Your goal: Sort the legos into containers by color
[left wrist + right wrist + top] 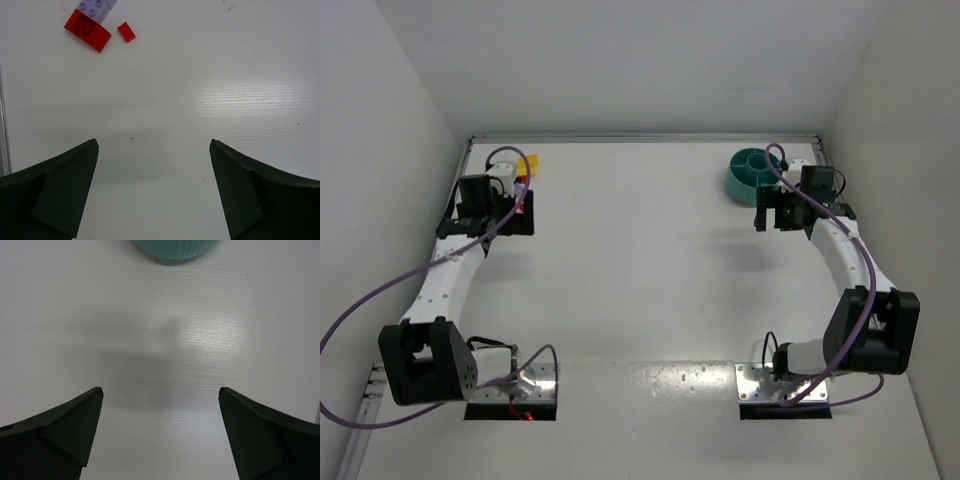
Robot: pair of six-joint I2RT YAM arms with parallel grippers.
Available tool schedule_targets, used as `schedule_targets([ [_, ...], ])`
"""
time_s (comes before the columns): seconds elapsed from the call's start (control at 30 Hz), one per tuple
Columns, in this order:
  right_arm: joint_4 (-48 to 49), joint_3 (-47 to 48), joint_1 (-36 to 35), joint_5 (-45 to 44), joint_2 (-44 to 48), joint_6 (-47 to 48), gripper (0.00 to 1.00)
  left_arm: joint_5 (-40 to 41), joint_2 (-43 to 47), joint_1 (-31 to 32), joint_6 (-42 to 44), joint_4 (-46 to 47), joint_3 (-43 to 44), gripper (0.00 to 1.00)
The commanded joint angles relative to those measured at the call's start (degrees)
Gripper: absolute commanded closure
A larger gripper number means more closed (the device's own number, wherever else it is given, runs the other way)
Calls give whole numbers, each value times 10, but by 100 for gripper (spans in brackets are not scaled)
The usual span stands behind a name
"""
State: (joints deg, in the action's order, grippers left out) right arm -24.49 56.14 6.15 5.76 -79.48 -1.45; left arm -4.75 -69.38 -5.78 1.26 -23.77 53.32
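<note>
Three legos lie ahead of my left gripper [153, 145]: a red brick [87, 30], a small red piece [126, 32] and a pale purple brick [96, 7] cut off by the frame's top edge. From above, a yellow lego [531, 163] sits at the far left, just beyond that gripper [510, 215]. The teal dish [752, 172] stands at the far right, and its ribbed wall [175, 249] shows at the top of the right wrist view. My right gripper [161, 389] hovers just short of it [780, 212]. Both grippers are open, with only bare table between their fingers.
White walls close in the table on the left, back and right. Purple cables [380, 300] loop along both arms. Each arm's base plate [525, 385] is bolted at the near edge.
</note>
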Motion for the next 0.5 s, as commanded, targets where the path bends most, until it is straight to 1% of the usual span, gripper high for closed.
schedule_targets([
  [0.0, 19, 20, -2, 11, 10, 2, 0, -13, -11, -16, -11, 0, 36, 0],
  [0.07, 24, 20, -2, 17, 10, 2, 0, -18, -20, -25, -24, 0, 44, 0],
  [0.13, 31, 15, -7, 25, 15, 2, 0, -5, -27, -41, -40, 0, 50, 0],
  [0.17, 37, 15, -7, 38, 15, 2, 0, -11, -34, -56, -40, 0, 50, 0],
  [0.2, 37, 15, -12, 38, 15, 2, 0, -17, -34, -56, -40, 6, 50, 0],
  [0.3, 37, 27, -19, 51, 10, 2, 0, 10, -57, -63, -20, 11, 56, 0],
  [0.33, 37, 27, -25, 59, 10, 2, 0, 30, -64, -68, -14, 11, 57, 0],
  [0.4, 37, 34, -31, 65, -9, -8, 0, 50, -88, -73, -6, -6, 82, 0],
  [0.47, 37, 39, -46, 65, -20, -8, 0, 50, -95, -91, -6, -15, 89, 0],
])
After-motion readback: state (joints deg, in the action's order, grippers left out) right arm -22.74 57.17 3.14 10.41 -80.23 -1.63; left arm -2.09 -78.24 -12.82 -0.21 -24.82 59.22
